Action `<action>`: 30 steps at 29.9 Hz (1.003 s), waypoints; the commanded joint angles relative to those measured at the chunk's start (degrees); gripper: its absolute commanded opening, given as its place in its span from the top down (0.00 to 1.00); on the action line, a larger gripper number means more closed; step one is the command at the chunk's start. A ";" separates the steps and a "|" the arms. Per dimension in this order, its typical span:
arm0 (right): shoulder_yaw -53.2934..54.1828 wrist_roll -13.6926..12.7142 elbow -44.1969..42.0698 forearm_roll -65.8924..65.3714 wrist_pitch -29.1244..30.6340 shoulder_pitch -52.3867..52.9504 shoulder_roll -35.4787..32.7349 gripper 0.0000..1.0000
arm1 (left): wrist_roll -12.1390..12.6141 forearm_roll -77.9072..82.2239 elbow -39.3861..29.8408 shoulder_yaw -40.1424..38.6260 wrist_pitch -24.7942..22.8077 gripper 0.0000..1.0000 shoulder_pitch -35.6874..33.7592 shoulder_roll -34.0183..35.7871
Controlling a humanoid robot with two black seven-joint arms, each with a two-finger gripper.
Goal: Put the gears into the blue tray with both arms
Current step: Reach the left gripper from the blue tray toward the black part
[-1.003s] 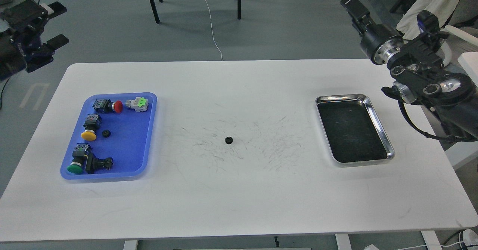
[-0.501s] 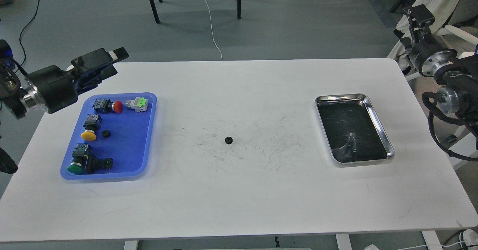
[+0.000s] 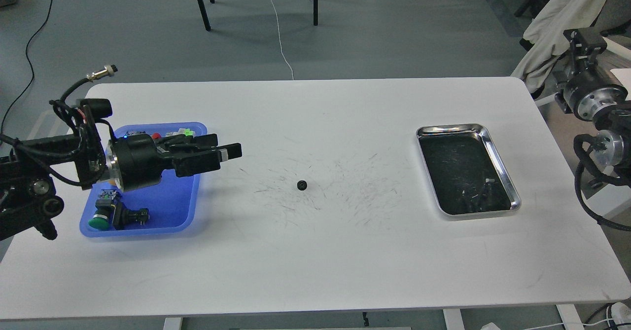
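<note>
The left gripper (image 3: 224,152) has swung in from the table's left edge within the last second and now extends over the blue tray (image 3: 190,210), pointing at the gear (image 3: 302,185) — its fingers lie close together, nothing between them. 1 gear remains mid-table, well apart from the tray. The right gripper (image 3: 585,41) has retreated off-table; its state cannot be told.
</note>
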 commanded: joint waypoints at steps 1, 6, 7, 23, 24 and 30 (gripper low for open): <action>0.95 0.01 -0.32 0.19 -0.09 -1.10 -0.52 0.06 | 0.00 6.44 0.10 0.06 2.48 0.02 -0.12 -2.92; 4.21 0.01 -0.32 0.19 -0.27 -2.24 -1.05 0.06 | 0.00 8.56 1.50 0.06 3.11 0.02 -1.00 -8.02; 4.39 0.01 -0.32 0.19 -0.27 -2.33 -1.05 0.06 | 0.00 9.08 3.08 0.15 3.19 0.02 -1.18 -9.51; 5.36 -0.26 -0.59 0.99 -0.88 -2.59 -1.40 0.06 | 0.00 19.90 29.27 0.50 5.91 0.07 -1.00 -32.01; 5.36 -0.26 -0.68 0.99 -0.88 -2.59 -1.49 0.06 | 0.00 20.16 30.59 0.76 6.61 0.08 -0.92 -33.85; 5.36 -0.26 -0.76 0.99 -0.97 -3.21 -1.49 0.06 | 0.00 21.21 38.94 0.94 9.78 0.11 -0.30 -39.57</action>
